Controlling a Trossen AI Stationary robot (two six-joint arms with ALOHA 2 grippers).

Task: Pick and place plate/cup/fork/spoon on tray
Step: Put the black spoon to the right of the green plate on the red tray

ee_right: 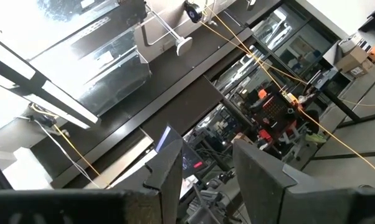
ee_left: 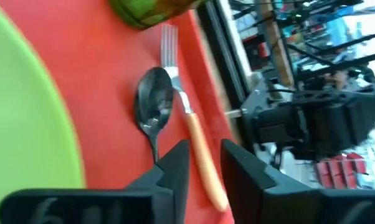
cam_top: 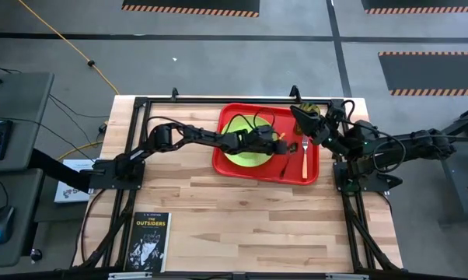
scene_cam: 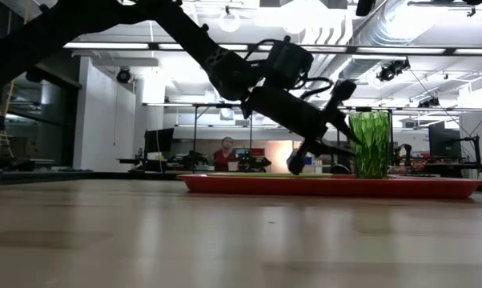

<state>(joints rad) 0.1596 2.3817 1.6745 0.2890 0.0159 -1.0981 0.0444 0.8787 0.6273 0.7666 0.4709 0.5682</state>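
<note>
tray [cam_top: 230, 159]: 1 plate [cam_top: 246, 148], 1 cup [scene_cam: 370, 144], 1 fork [ee_left: 197, 137], 1 spoon [ee_left: 153, 109] | left end effector [ee_left: 203, 163] open, empty

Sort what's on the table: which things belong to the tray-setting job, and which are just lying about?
Job things: tray, plate, cup, fork, spoon, left gripper over the tray, right gripper raised beside it.

Lying about: book, paper at the table's left edge.

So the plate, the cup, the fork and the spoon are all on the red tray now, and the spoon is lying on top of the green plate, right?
Not quite. The spoon lies on the bare red tray, beside the fork and clear of the plate, as the left wrist view shows. The rest holds: the cup stands on the tray too, seen in the low view.
</note>
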